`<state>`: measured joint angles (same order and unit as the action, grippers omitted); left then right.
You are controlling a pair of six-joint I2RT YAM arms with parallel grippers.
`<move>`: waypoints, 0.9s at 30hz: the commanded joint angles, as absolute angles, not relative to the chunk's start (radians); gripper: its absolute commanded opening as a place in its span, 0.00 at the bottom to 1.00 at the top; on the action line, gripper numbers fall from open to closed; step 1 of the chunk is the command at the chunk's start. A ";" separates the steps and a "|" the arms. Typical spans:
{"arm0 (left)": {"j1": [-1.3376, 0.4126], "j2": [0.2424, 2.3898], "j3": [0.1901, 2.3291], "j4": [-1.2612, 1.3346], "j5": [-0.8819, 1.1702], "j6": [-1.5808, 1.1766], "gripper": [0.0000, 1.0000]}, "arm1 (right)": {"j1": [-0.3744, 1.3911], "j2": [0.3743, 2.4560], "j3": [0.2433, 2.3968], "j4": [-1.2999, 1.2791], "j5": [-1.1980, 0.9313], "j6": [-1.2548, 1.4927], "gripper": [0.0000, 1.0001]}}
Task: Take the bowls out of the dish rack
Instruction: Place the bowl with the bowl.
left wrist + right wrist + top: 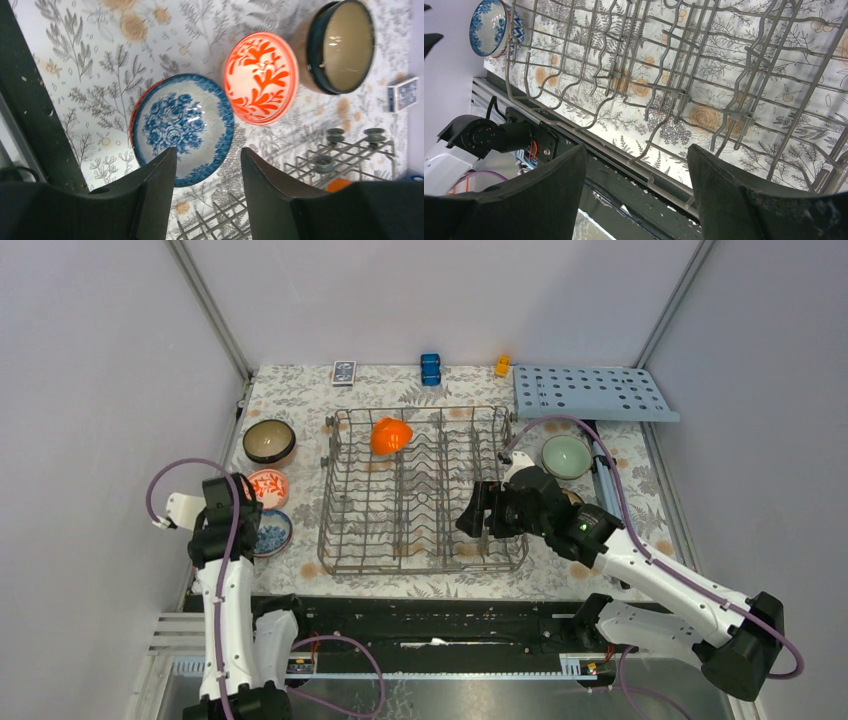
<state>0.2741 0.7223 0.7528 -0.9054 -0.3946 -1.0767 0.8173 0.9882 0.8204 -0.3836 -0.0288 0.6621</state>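
The grey wire dish rack (pixel 420 490) stands mid-table with one orange bowl (pixel 391 435) tilted among its far tines. Left of it, on the table, are a dark bowl (pixel 268 440), a red-and-white bowl (pixel 268 485) and a blue-and-white bowl (pixel 272 532); a pale green bowl (pixel 566 455) is on the right. My left gripper (pixel 207 152) hovers open and empty over the edge of the blue-and-white bowl (pixel 182 125), which rests on a red-rimmed bowl. My right gripper (pixel 636 150) is open and empty above the rack's near right corner (pixel 674 75).
A light-blue board with holes (pixel 595 392) lies at the back right. A card deck (pixel 343 372), a blue block (pixel 431 368) and a small orange item (pixel 503 365) line the far edge. A black rail (pixel 430 620) runs along the near edge.
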 commanded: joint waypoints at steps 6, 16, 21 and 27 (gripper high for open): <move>0.269 0.739 0.819 -0.939 -0.537 -0.982 0.61 | 0.814 0.960 0.818 -0.322 -0.091 0.631 0.80; 0.288 0.792 0.709 -0.896 -0.484 -1.034 0.48 | 0.814 0.975 0.802 -0.286 -0.114 0.592 0.80; 0.288 0.797 0.704 -0.891 -0.481 -1.034 0.46 | 0.814 0.986 0.801 -0.274 -0.125 0.597 0.80; 0.289 0.813 0.680 -0.872 -0.450 -1.036 0.46 | 0.814 0.984 0.813 -0.280 -0.111 0.600 0.80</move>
<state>0.2829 0.8013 0.6991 -0.9108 -0.4706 -1.0256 0.8173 0.9855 0.8024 -0.3050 -0.0998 0.6140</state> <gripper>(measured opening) 0.459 0.801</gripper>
